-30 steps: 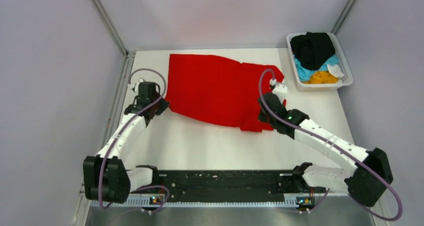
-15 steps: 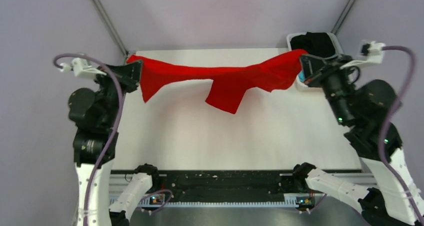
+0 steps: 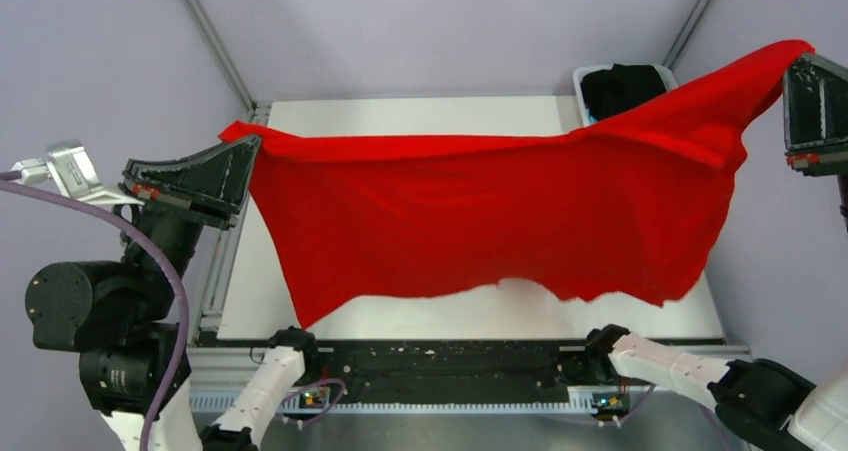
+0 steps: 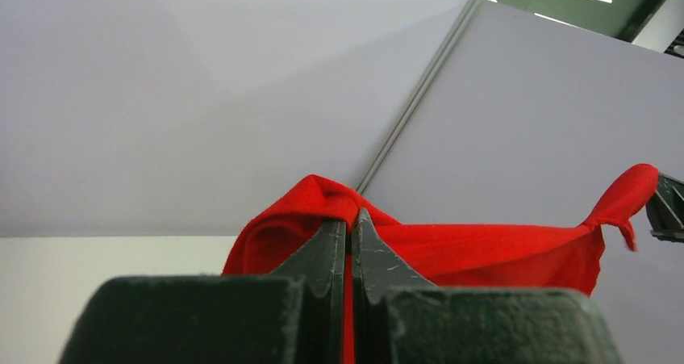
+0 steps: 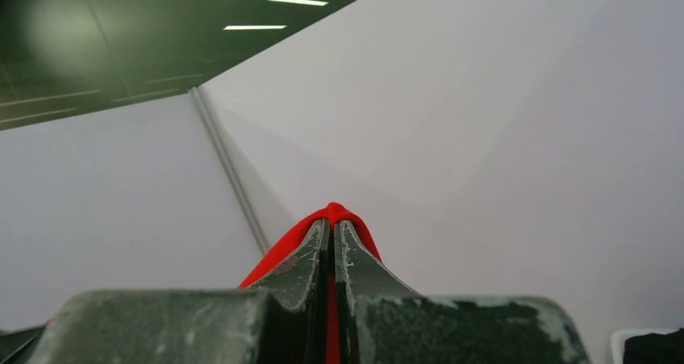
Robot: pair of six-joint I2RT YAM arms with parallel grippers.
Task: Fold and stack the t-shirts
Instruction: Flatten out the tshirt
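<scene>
Red t-shirt (image 3: 480,221): held up above the bench and spread wide as a hanging sheet between the two tools. Its upper edge runs from the left corner across to the right corner, which sits higher in the top view. Its lower hem hangs loose and wavy over the near part of the bench. Whether the hem touches the surface cannot be told.
Left tool (image 4: 349,223): jaws closed on one upper corner of the red t-shirt. In the left wrist view, cloth bunches over the fingertips and shows in the narrow slit between them.
Right tool (image 5: 332,228): at the right edge of the top view, jaws closed on the opposite upper corner. In the right wrist view, a red fold rises just beyond the fingertips.
Bench (image 3: 480,316): white, with bare strips showing below the hem and along the far edge.
Basket (image 3: 583,79): white plastic, at the far right corner of the bench, partly hidden behind the raised cloth.
Black t-shirt (image 3: 620,86): lies crumpled in the basket.
</scene>
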